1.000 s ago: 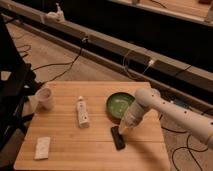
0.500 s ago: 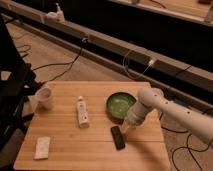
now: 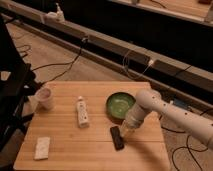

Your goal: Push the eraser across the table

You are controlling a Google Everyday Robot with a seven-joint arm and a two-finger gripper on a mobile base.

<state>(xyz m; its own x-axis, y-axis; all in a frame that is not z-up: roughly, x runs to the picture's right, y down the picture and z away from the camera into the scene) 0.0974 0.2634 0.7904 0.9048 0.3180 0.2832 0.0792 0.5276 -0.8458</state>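
In the camera view (the only one), the eraser lies flat on the near right part of the tabletop. Its long side runs roughly away from the camera, and it sits just in front of the green bowl. The arm reaches in from the right. The gripper is down at the eraser's right flank, near its far end and close enough to be touching or nearly so. Whether the gripper is spread or clenched cannot be told here, and it does not appear to be carrying anything.

The step in hand looks like the push itself, leftward over the open wood. To do it well, the gripper should stay low, almost grazing the surface, so it does not ride up over the flat block. Contact near one end would likely spin the eraser rather than slide it (a shift toward the middle of the long side should help). The clearest lane seems to run between the white tube and the pale pad. A slow, straight stroke is advisable, kept well in from the near edge of the tabletop.
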